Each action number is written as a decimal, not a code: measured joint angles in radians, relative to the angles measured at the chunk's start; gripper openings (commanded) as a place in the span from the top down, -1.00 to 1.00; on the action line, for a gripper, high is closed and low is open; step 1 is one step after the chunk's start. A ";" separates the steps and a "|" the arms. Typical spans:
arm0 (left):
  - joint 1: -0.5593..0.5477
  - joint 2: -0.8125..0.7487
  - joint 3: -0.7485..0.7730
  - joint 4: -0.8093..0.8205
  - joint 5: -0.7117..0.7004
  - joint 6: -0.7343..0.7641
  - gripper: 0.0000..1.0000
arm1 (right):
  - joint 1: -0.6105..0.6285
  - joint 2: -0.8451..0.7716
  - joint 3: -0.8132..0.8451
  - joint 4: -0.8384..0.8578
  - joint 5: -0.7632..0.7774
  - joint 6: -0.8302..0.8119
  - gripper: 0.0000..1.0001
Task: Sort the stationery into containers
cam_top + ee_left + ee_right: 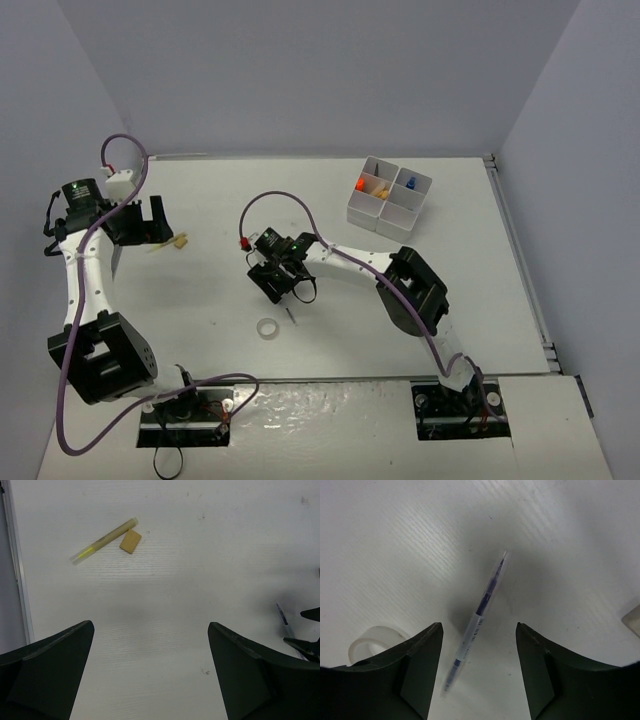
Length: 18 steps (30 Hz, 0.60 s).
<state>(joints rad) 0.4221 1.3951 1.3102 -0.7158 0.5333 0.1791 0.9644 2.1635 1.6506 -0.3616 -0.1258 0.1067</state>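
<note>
We find the right tool (478, 629) released, fingers apart astride the clear pen (489, 587), which lies flat on the counter (200, 300) touching neither pad, a stance we judge set for a pinch across the barrel. The left tool (151, 626), also released and empty, hangs at the counter's 9 o'clock, presumably to leave the centre free. Only the overhead view shows the divided tray (386, 214) at 1 o'clock; the wrist views make plain the tape ring (367, 640) at the pen's 8 o'clock and the highlighter (104, 541) and eraser (130, 541) at the left tool's 3 o'clock.
</note>
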 measured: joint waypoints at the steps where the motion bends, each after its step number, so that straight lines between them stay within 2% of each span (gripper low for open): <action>1: 0.000 0.001 0.000 0.000 0.000 0.000 -0.94 | 0.001 0.008 -0.004 0.003 0.005 0.007 0.41; 3: 0.000 0.001 0.000 0.001 0.000 0.000 -0.94 | 0.002 0.019 -0.007 0.014 0.018 0.018 0.68; 4: 0.000 0.001 0.000 0.002 -0.001 0.000 -0.94 | 0.002 0.020 -0.007 0.019 0.024 0.025 0.90; 6: 0.000 0.001 0.000 0.002 -0.002 0.000 -0.94 | 0.001 0.021 -0.009 0.024 0.033 0.036 0.99; 18: 0.000 0.001 -0.007 0.013 0.001 0.002 -0.94 | -0.034 -0.043 -0.041 0.027 0.001 0.022 1.00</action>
<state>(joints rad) 0.4221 1.3956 1.3032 -0.7031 0.5347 0.1814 0.9300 2.1208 1.6096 -0.3351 -0.1250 0.1288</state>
